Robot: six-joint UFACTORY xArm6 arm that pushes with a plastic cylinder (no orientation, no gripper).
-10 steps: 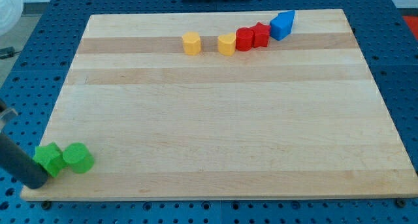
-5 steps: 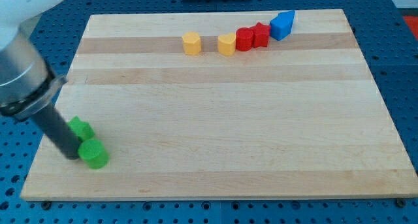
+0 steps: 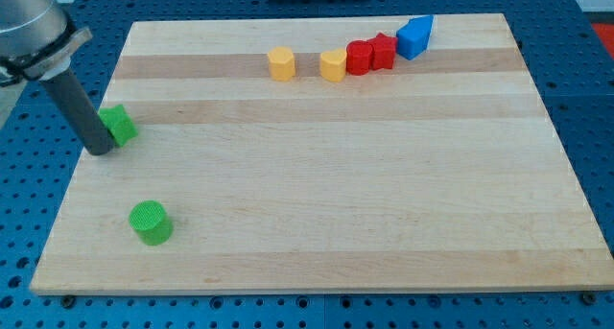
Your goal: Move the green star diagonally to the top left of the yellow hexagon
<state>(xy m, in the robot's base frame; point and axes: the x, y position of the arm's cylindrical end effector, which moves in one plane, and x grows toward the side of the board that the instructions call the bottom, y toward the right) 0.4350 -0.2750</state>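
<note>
The pale wooden board (image 3: 317, 176) lies on a blue perforated table (image 3: 585, 99). My tip (image 3: 99, 151), the lower end of the dark rod, rests near the board's left edge, touching the left side of the green star block (image 3: 120, 124). There are no jaws on this arm, only the rod. The green cylinder block (image 3: 151, 223) stands apart, below the star toward the view's bottom. Far to the upper right of the star, near the board's top edge, stands the yellow hexagon block (image 3: 281, 63). Right of the hexagon come a second yellow block (image 3: 333, 65), two red blocks (image 3: 370, 55) touching each other, then a blue block (image 3: 414, 35).
</note>
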